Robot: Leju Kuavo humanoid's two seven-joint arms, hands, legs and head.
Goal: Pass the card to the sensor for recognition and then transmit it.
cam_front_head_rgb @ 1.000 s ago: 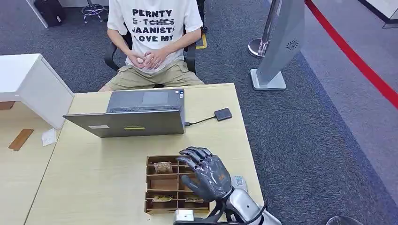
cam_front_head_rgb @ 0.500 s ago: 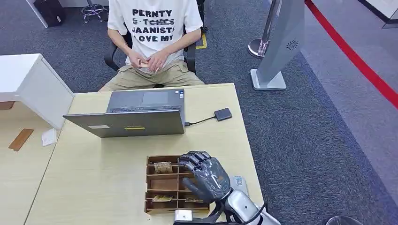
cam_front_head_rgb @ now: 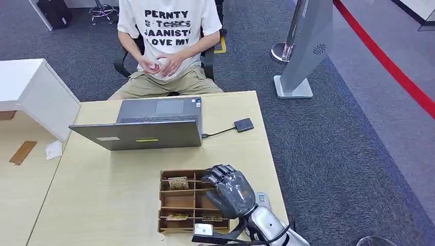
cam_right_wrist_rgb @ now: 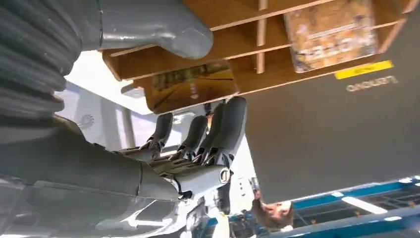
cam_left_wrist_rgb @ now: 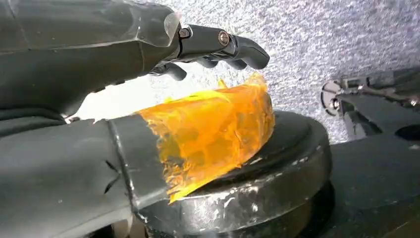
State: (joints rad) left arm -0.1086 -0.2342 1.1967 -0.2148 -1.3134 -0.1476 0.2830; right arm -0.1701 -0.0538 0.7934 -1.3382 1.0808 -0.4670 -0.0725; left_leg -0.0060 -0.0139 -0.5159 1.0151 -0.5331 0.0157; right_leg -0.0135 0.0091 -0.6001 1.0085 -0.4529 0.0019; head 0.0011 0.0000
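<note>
Right hand hovers over the right side of the wooden divided tray on the table, fingers extended and slightly curled, gripping nothing; a card lies in the compartment right by the fingertips, more cards in other slots. Left hand hangs by the floor, fingers loosely apart, holding nothing. Card sensor sits beside the laptop, well apart from the tray; a person sits across.

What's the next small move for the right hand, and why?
Probably lower the right hand further into the wooden organizer and close on a card: its fingers are apart, holding nothing, poised right by the card; the sensor waits beside the laptop.
</note>
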